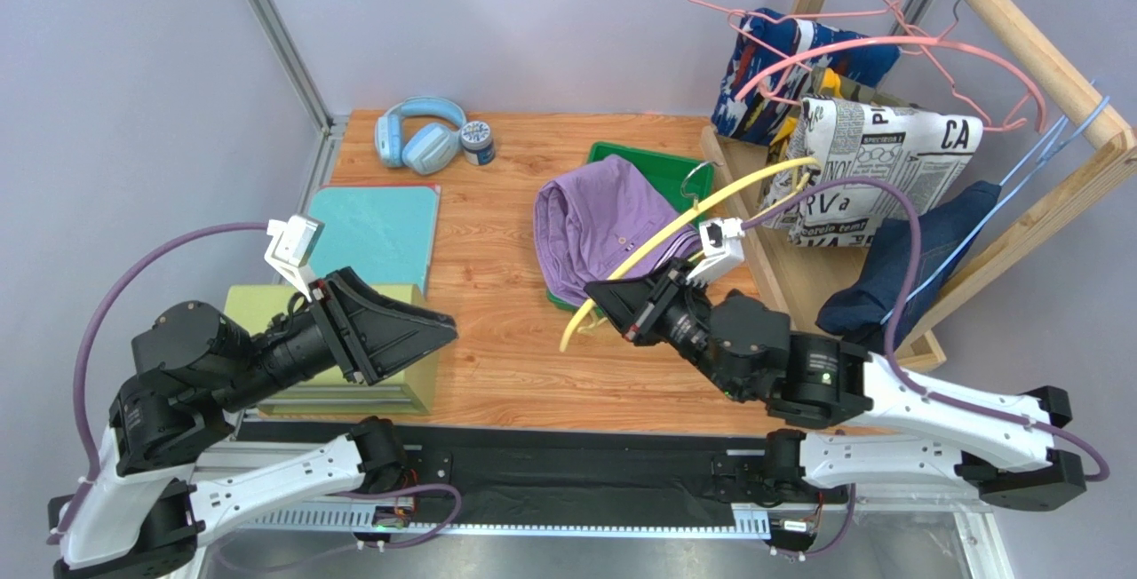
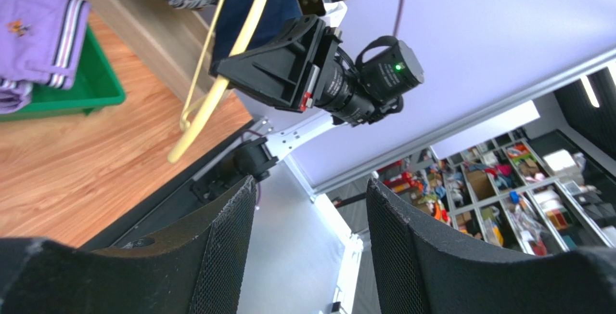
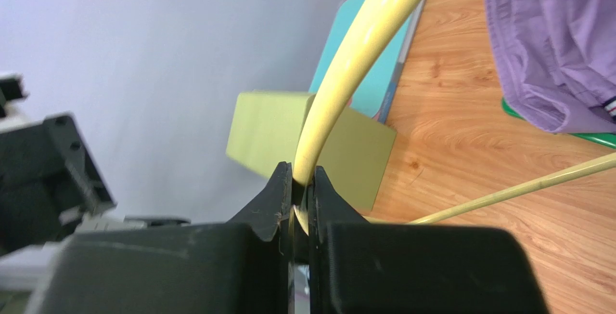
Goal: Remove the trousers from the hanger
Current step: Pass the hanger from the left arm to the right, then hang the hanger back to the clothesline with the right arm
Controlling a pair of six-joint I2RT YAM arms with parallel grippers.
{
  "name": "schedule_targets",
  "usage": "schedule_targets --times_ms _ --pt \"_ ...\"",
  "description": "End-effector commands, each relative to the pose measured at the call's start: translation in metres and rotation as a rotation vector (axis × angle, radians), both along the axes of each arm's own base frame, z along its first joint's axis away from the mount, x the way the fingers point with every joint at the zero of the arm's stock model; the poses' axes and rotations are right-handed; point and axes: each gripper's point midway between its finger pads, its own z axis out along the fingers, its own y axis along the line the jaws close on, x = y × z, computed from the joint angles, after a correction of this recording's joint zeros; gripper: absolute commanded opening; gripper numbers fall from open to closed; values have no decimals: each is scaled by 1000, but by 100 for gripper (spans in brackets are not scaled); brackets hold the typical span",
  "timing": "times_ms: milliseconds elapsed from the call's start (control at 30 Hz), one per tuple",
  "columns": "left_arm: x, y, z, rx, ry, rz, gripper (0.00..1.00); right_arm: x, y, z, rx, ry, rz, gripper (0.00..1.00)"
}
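The wooden table (image 1: 507, 353) sits in front of pale walls, and a wooden rack (image 1: 1054, 66) stands at its right end. My right gripper (image 3: 300, 184) is squeezed tight on the thick end of the yellow hanger (image 3: 351, 61) and holds it up above the table. As far as I can see, the hanger has nothing on it. The purple trousers (image 1: 601, 220) lie in a heap under it, partly on the green tray (image 1: 654, 162) in the middle of the table, so I think this pair is done. My left gripper (image 2: 309, 198) is wide open with nothing in it. It hangs over the yellow-green box (image 3: 354, 151) on the left, well away from the clothes. I can see 4 more pairs on the rack: the newsprint trousers (image 1: 888, 160), the dark blue denim trousers (image 1: 934, 253) below them, the olive and yellow trousers, and the blue, white and red trousers (image 1: 774, 66) at the back. I cannot tell if another pair hides behind those. So I judge that 1 pair is off and the step now is to get rid of the bare hanger. Next I should lay it on a bare bit of wood, not on the purple pair, and let go. Its far end is near the newsprint pair, so I must go slowly and not snag it.
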Motion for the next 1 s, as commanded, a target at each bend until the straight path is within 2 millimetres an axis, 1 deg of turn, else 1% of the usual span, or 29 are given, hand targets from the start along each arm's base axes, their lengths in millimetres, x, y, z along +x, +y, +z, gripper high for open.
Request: schedule_targets --times_ms 0,33,67,100,133,167,233,267,300,333,367,400,433,467,500,533,567,600,633,667,733,767,833,867,900,933,967 --pt "4 12 -15 56 11 53 63 32 -7 45 210 24 -236 0" --pt "3 14 -14 52 9 51 63 34 -2 46 210 22 -239 0" --pt "2 16 -14 53 6 53 63 35 1 51 219 17 -240 0" --pt "1 16 -13 54 5 52 63 37 9 48 203 16 -242 0" --pt "1 18 -13 52 3 53 63 38 11 50 196 10 -246 0" --pt "0 19 -13 54 1 50 63 40 11 56 202 3 -255 0" --pt "-2 20 -13 56 0 43 63 47 4 56 167 -15 -311 0" --pt "-3 21 -13 54 -1 40 63 50 -1 60 154 -32 -337 0" --pt "-4 22 -13 50 -1 40 63 55 -9 68 150 -47 -372 0" --pt "-4 22 -14 48 3 41 63 58 -14 71 127 -61 -389 0" --pt "-4 22 -17 52 8 39 63 65 -22 74 119 -66 -418 0" --pt "-5 22 -18 52 8 39 63 67 -26 79 113 -64 -411 0" --pt "-5 23 -18 48 10 39 63 71 -29 81 112 -64 -412 0" --pt "-4 21 -21 55 13 39 63 83 -39 82 107 -66 -444 0" --pt "-4 20 -21 55 17 37 63 85 -41 85 99 -61 -419 0" --pt "-5 19 -21 52 15 31 63 89 -47 87 101 -59 -423 0" --pt "-4 18 -22 56 17 28 63 100 -59 90 94 -68 -456 0" --pt "-5 16 -22 56 20 23 63 102 -60 89 86 -63 -427 0" --pt "-5 15 -22 59 18 17 63 104 -69 93 102 -62 -437 0" --pt "-5 15 -23 62 20 16 63 114 -82 95 96 -73 -471 0" --pt "-4 13 -24 64 25 16 63 117 -90 102 94 -92 -460 0" --pt "-4 11 -26 68 27 14 63 122 -103 108 100 -107 -489 0" --pt "-3 10 -27 68 32 11 63 124 -107 113 103 -119 -458 0" --pt "-3 8 -29 74 35 8 63 133 -123 118 115 -126 -493 0" --pt "-2 5 -30 78 39 5 63 131 -122 120 124 -125 -451 0" --pt "-3 4 -29 74 39 -1 63 134 -126 122 125 -131 -453 0" --pt "-2 2 -30 78 42 -5 63 140 -139 127 128 -143 -485 0"
